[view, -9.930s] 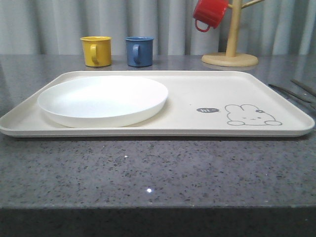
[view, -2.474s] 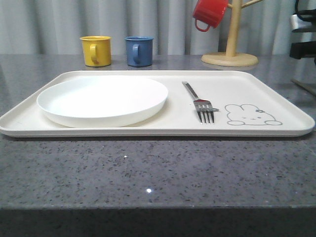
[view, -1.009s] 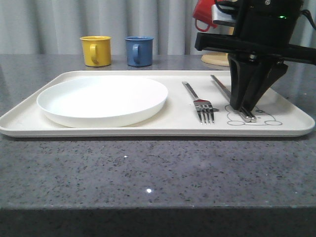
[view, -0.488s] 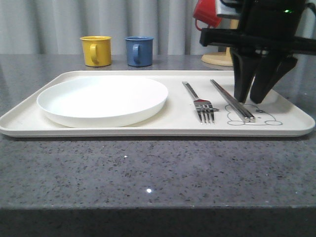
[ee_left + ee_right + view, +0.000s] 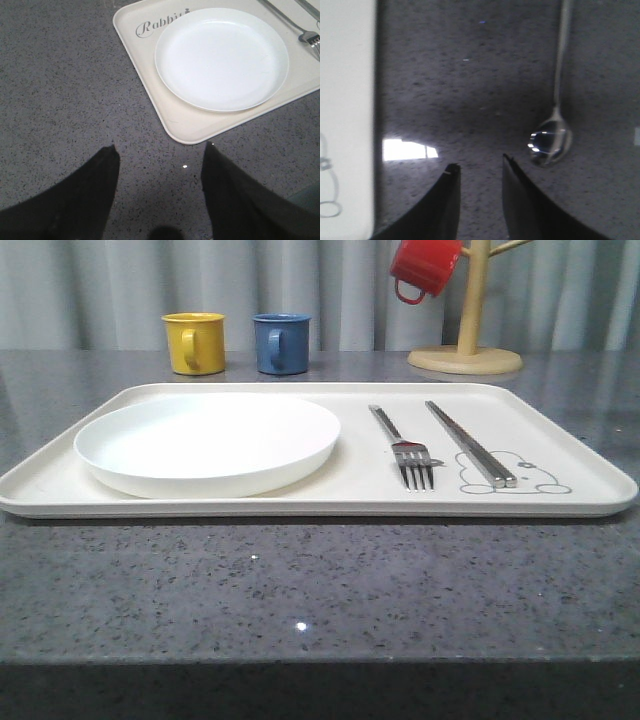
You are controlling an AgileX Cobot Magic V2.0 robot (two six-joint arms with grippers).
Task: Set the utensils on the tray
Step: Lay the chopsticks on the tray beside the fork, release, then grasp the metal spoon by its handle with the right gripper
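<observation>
The cream tray lies across the grey counter with the white plate on its left half. A steel fork and a pair of steel chopsticks lie side by side on its right half, by the rabbit drawing. In the right wrist view a steel spoon lies on the bare counter, just off my open right gripper, with the tray to one side. My left gripper hangs open over the counter near the tray corner and the plate; nothing is between its fingers.
A yellow mug and a blue mug stand behind the tray. A wooden mug stand at the back right holds a red mug. The counter's front edge runs close below the tray.
The fork and then the chopsticks came onto the tray. The right arm, over the chopsticks half a second ago, has left the front view.
</observation>
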